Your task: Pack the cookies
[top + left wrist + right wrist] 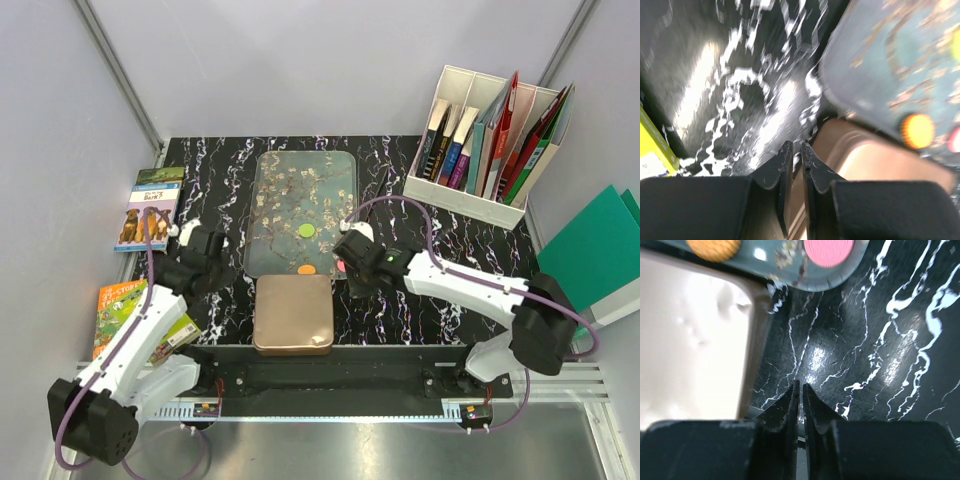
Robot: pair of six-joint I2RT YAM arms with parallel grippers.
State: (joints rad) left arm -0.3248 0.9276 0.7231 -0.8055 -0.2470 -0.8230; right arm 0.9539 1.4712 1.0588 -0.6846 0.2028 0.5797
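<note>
We see bare black table [210,170] on both long sides of the flowery tray [300,190], so a gripper can pass down the left or the right of it. The brown tin [293,313] sits right up against the tray's near end and shuts that way. The left gripper [796,147] and right gripper [799,385] hang by the tin's two far corners. The white book rack [465,200] fills the far right corner, and a dog book [150,208] lies over the left edge.
</note>
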